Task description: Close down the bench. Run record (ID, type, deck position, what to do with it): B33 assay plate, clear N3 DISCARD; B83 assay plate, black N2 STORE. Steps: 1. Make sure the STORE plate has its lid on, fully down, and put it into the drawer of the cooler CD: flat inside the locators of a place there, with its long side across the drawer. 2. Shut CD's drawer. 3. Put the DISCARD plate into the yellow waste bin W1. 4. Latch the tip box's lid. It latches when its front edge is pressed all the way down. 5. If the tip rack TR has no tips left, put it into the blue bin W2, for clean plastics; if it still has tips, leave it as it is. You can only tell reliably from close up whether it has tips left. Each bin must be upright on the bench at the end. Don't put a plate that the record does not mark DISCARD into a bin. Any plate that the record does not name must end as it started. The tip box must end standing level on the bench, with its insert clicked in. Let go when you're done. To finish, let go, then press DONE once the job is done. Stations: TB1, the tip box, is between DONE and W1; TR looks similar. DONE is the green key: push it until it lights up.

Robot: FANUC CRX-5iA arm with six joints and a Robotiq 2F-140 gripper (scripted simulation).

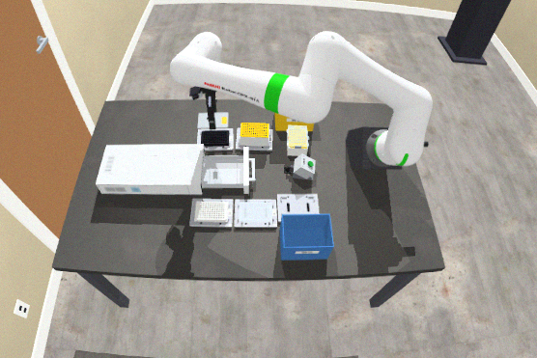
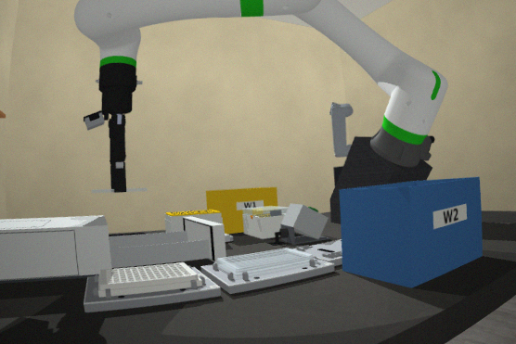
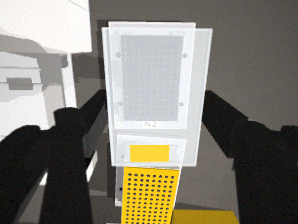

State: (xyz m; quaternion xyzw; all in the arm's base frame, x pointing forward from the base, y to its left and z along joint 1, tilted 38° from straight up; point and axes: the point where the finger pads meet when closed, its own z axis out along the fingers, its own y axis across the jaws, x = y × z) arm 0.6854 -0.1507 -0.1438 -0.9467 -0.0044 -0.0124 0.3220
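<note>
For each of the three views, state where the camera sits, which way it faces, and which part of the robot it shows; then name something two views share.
Top: high above, angled down at the bench; shows the whole arm.
Exterior: low at the bench's edge, facing across it; shows the arm and the claw holding a clear lid flat.
Wrist: on the claw, looking down through the lid; shows both dark fingers.
Shared: blue bin W2.

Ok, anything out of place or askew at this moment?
Nothing looks spilled or damaged. The gripper holds a clear lid level, well above the bench, so the black plate at N2 sits uncovered. The cooler's drawer stands open.
</note>
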